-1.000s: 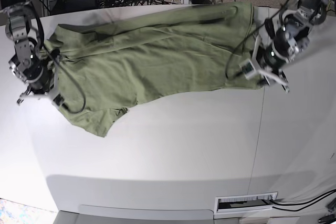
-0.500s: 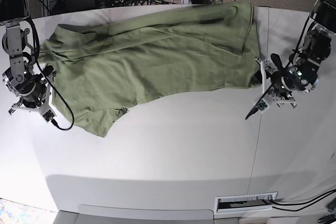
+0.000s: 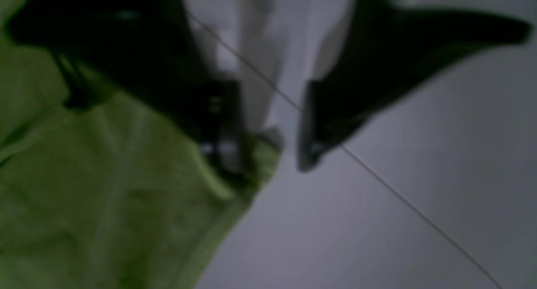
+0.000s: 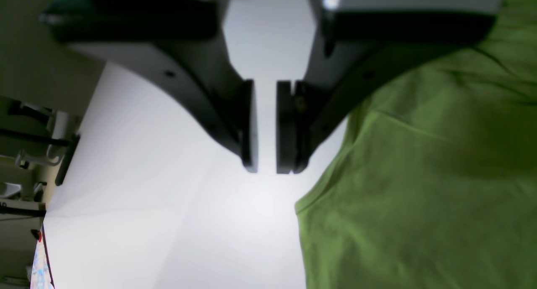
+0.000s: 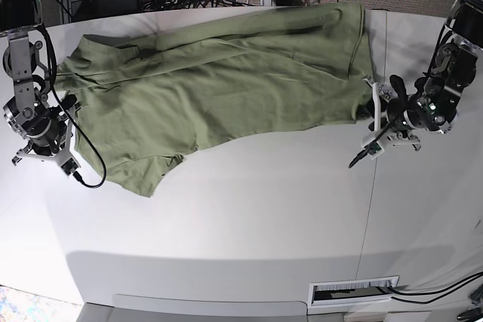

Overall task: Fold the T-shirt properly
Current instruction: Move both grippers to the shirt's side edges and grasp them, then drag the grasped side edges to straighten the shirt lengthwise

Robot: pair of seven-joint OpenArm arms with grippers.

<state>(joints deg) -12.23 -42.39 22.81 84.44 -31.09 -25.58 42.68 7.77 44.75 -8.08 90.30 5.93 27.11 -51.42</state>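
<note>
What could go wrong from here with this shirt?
The left claw straddles only the T-shirt hem corner, so a closing grip could slip off or miss. The right claw hangs over bare table beside the shirt edge, holding no fabric. The shirt lies creased and skewed; folding now would lock that in.

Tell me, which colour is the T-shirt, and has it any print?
The T-shirt is plain olive green, with no print. The base view shows it best.
</note>
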